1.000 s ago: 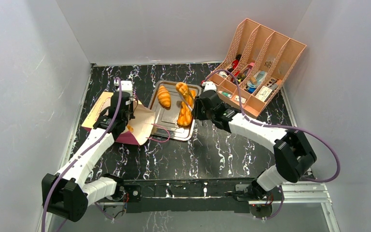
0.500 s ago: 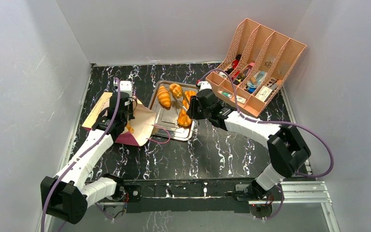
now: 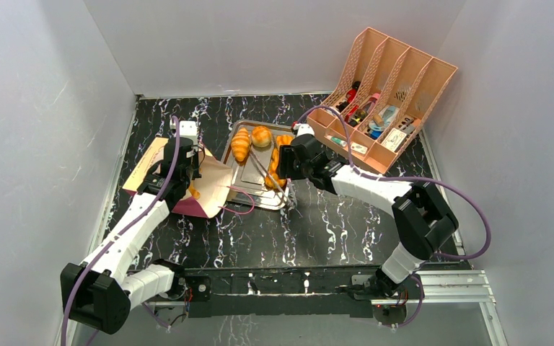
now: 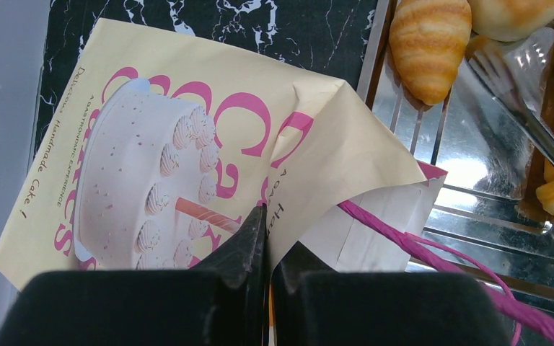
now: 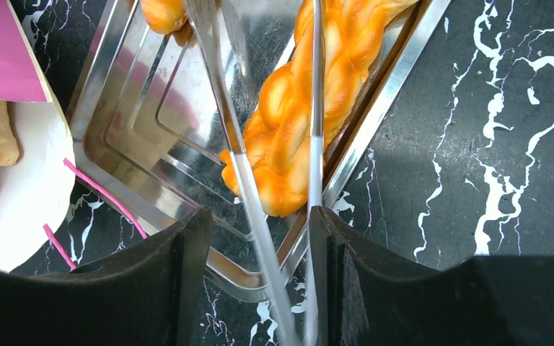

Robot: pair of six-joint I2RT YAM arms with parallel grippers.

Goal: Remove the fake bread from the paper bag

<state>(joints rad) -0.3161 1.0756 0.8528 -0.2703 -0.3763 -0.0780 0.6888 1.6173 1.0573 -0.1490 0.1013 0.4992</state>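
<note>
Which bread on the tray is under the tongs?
The braided loaf, on the right of the tray; the tongs straddle its near end. The croissant lies outside the arms, the round roll between their tips.

The left arm reaches from the near left toward the far side. Its gripper [image 4: 265, 213] points down, fingers pinched on the paper bag [image 4: 317, 158]. The right arm bends left, its gripper [image 5: 260, 213] clasping tongs [image 5: 314, 108] between parted fingers.
</note>
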